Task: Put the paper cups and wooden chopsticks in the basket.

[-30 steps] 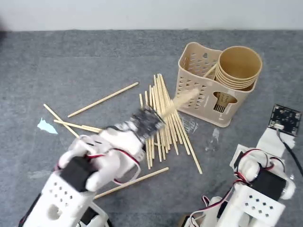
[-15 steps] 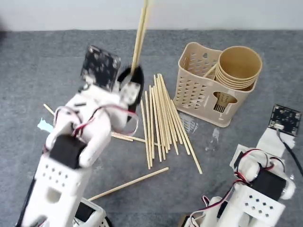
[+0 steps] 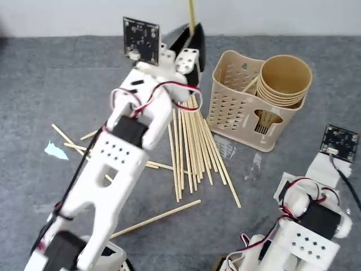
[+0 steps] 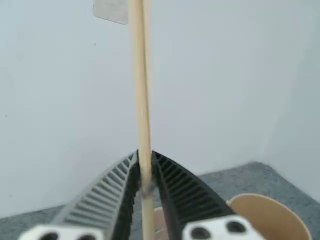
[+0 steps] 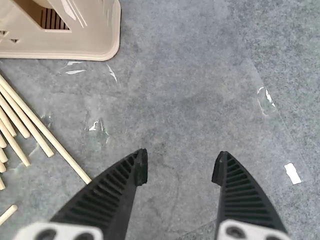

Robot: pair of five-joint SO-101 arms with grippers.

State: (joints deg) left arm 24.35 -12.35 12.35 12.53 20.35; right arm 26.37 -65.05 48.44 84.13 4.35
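Wood, pale: two sticks (image 3: pixel 191 11), upright, clamped in the left gripper (image 3: pixel 190 35) and running past the top edge of the high view. The gripper is raised over the far part of the table, near the basket's left end. In the left wrist view, the black ribbed fingers (image 4: pixel 175 185) are pressed against the sticks on both sides, with a white wall (image 4: pixel 225 75) behind.

Basket (image 3: pixel 234 107): beige plastic with perforated walls, standing upright on the grey mat (image 3: pixel 293 152).

Cups (image 3: pixel 285 79): tan paper, a nested stack standing upright, mouth up, in the basket's right-hand end. One stick end (image 3: pixel 250 84) shows inside the basket, just beside the cups.

Pile (image 3: pixel 197 141): many sticks lying flat on the mat in a loose fan, just beside the basket's near-left side. Its far end is partly covered by the left arm (image 3: pixel 121 158).

Loose sticks: one (image 3: pixel 155 219) lies apart, nearer the arm bases. Several (image 3: pixel 73 148) lie to the left of the left arm, partly hidden by it.

Scrap (image 3: pixel 55 150): light blue, flat on the mat near the left-hand sticks.

Right gripper (image 5: pixel 180 165): jaws spread wide with nothing between them, pointed down at bare mat. The right wrist view also takes in a basket corner (image 5: pixel 107 42) and some ends of the pile (image 5: pixel 30 130). The right arm (image 3: pixel 313 220) sits low at the near right of the table, well apart from the basket.
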